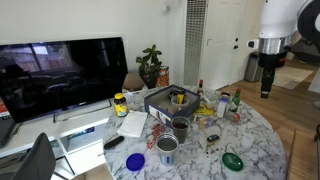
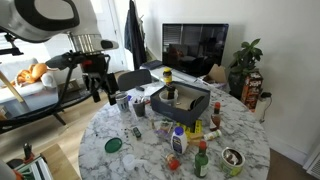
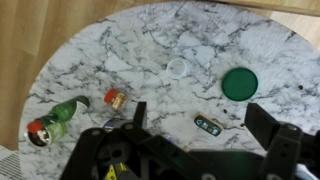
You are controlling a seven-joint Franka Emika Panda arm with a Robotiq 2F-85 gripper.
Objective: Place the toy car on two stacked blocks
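The toy car (image 3: 208, 124) is small and dark with light windows. It lies on the white marble table (image 3: 150, 45), directly below and between my fingers in the wrist view. It also shows in both exterior views (image 1: 213, 141) (image 2: 137, 131). My gripper (image 3: 203, 110) is open and empty. It hangs well above the table's edge in both exterior views (image 1: 265, 78) (image 2: 100, 90). I cannot make out two stacked blocks among the clutter.
A green round lid (image 3: 240, 83) lies near the car, with a clear ring (image 3: 178, 67) beyond it. A green can (image 3: 55, 122) and a small red-capped item (image 3: 114, 98) lie to one side. A dark tray (image 2: 178, 100), cups and bottles crowd the table's middle (image 1: 180, 125).
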